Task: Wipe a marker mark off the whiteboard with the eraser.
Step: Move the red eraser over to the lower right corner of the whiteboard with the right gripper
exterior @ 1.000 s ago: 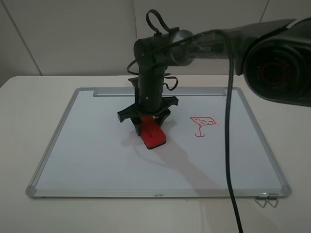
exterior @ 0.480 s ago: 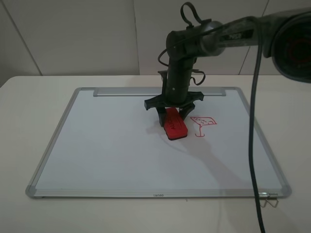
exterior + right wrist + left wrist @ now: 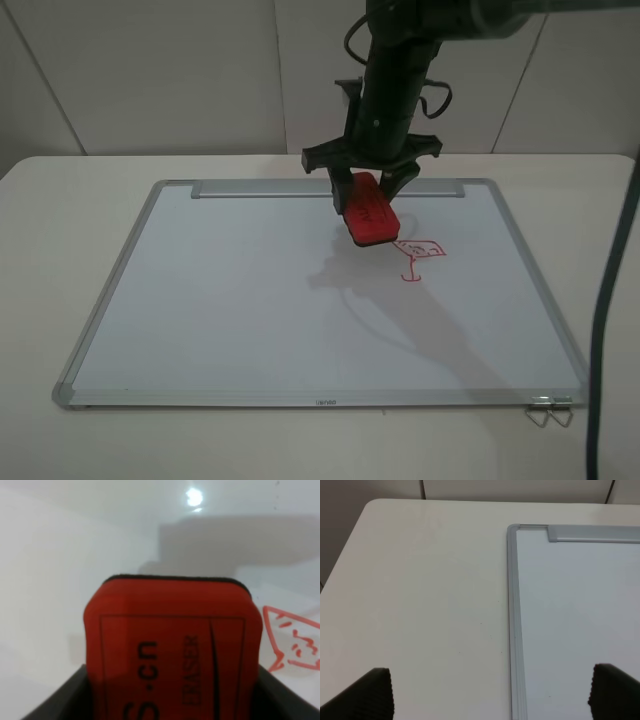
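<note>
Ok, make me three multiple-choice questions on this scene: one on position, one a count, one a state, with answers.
1. Where is the eraser relative to the whiteboard? A) lying flat on it B) held above it, beside the red drawing C) beyond its frame.
2. How many drawings show on the whiteboard? A) one B) two C) three.
3. The right tool is: A) open, empty B) shut on the eraser C) out of view.
Answers: 1B, its shadow lies apart from it; 2A, only one red drawing shows; 3B, it clamps the eraser.
</note>
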Robot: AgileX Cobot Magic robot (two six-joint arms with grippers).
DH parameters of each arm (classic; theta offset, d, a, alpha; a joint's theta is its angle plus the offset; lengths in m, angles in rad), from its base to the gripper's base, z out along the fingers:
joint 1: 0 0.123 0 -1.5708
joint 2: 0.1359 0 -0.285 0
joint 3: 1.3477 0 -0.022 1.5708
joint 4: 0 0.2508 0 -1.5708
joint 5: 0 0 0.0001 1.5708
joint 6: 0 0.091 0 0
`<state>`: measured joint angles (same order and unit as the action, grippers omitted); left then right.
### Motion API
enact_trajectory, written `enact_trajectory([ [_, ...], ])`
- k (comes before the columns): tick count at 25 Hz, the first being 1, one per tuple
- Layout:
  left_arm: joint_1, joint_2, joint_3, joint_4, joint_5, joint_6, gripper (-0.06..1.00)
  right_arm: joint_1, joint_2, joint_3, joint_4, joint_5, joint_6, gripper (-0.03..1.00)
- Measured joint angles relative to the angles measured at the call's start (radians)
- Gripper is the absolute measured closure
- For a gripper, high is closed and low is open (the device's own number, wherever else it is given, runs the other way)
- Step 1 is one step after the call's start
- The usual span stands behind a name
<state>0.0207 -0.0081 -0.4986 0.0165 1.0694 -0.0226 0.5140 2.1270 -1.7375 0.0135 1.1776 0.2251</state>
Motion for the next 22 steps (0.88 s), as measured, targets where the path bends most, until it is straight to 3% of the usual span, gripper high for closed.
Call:
enact_trajectory([
  [5, 0.0, 0.0, 0.0, 0.0, 0.0, 0.0, 0.17, -0.003, -0.1, 0.104, -0.05, 0.007, 0.031, 0.47],
  [16, 0.0, 0.0, 0.0, 0.0, 0.0, 0.0, 0.17, -0.118, -0.456, 0.735, -0.121, -0.286, 0.152, 0.47],
  [22, 0.0, 0.0, 0.0, 0.0, 0.0, 0.0, 0.17, -0.168, -0.591, 0.96, -0.211, -0.38, 0.241, 0.47],
])
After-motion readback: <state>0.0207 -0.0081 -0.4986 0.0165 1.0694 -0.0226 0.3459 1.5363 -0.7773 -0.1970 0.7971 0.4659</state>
